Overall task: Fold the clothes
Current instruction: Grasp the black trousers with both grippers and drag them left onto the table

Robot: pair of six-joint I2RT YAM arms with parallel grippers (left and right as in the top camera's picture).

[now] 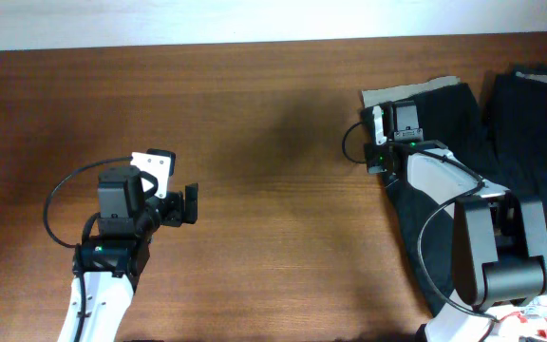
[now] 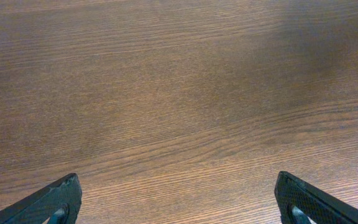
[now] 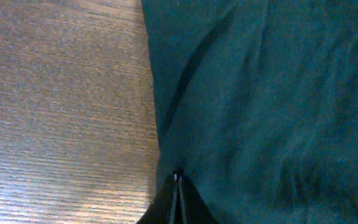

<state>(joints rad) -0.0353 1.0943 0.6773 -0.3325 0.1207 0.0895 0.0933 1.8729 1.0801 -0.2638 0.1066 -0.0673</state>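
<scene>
The black shorts (image 1: 449,123) lie at the table's right side, partly under my right arm. In the right wrist view the dark fabric (image 3: 260,93) fills the right side, with its edge running down over the wood. My right gripper (image 3: 177,179) is shut, its tips pinched at that left edge of the shorts; in the overhead view it (image 1: 399,112) sits at the shorts' upper left part. My left gripper (image 1: 188,204) is open and empty over bare wood at the left; its two fingertips (image 2: 178,199) stand wide apart above the table.
A beige-khaki piece (image 1: 411,90) shows at the shorts' far edge. Another dark garment (image 1: 539,123) lies at the far right. A small red-and-white item (image 1: 539,318) is at the bottom right corner. The brown wooden table (image 1: 283,190) spans the middle.
</scene>
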